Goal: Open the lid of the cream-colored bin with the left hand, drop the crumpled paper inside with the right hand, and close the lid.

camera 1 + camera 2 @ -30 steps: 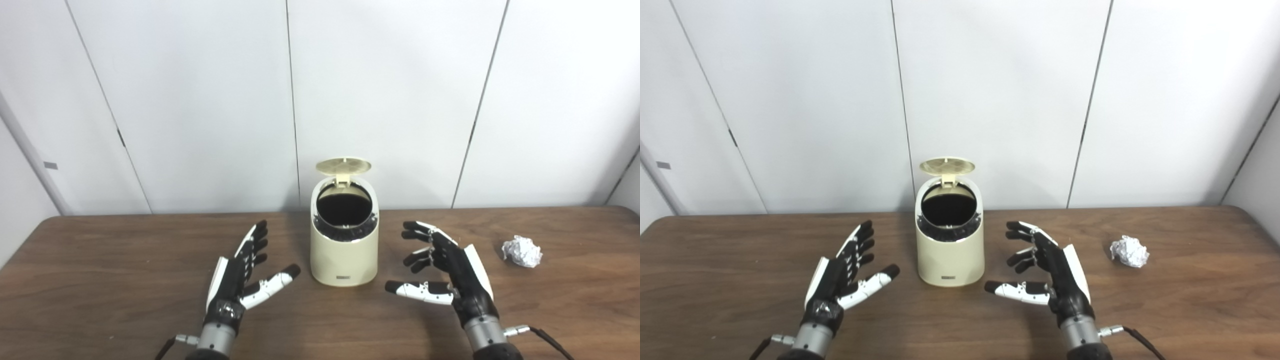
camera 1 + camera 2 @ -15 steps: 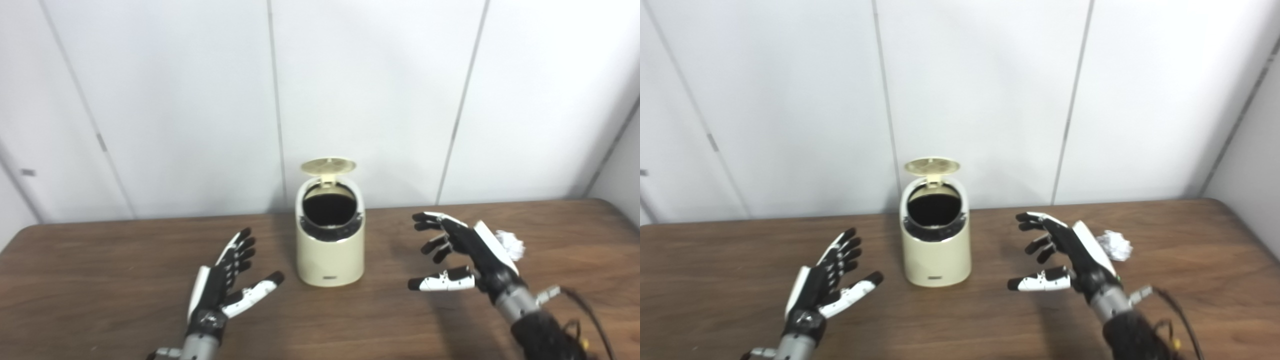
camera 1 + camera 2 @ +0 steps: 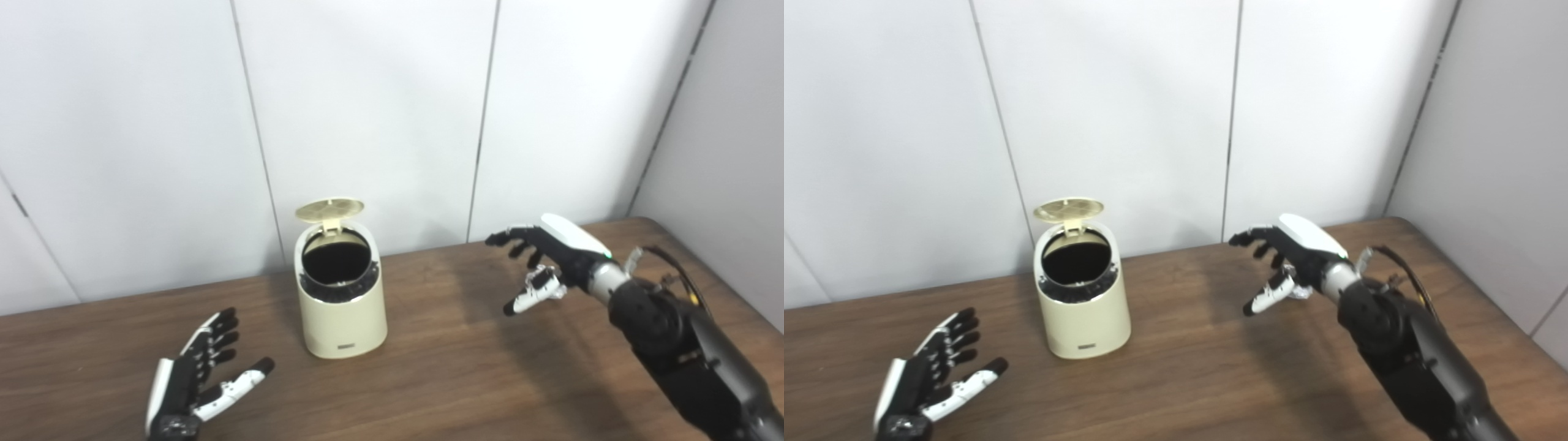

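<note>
While the bin stands on the worktop near the wall with its lid tipped up on the rear hinge and the dark mouth exposed, step one reads as done. Crumpled paper: mostly hidden; a small pale, crinkled patch shows just under the right hand in the right eye view (likely the paper, cannot confirm). It sits well to the right of the bin. Right hand hovers above that spot, fingers spread and curled downward, grasping nothing. Left hand lies low at the near left, well apart from the bin, fingers splayed, empty. Step in hand, by my reading: reach for the paper. Next move calls for lowering the right hand, closing around the ball, then carrying it over the open mouth.
</note>
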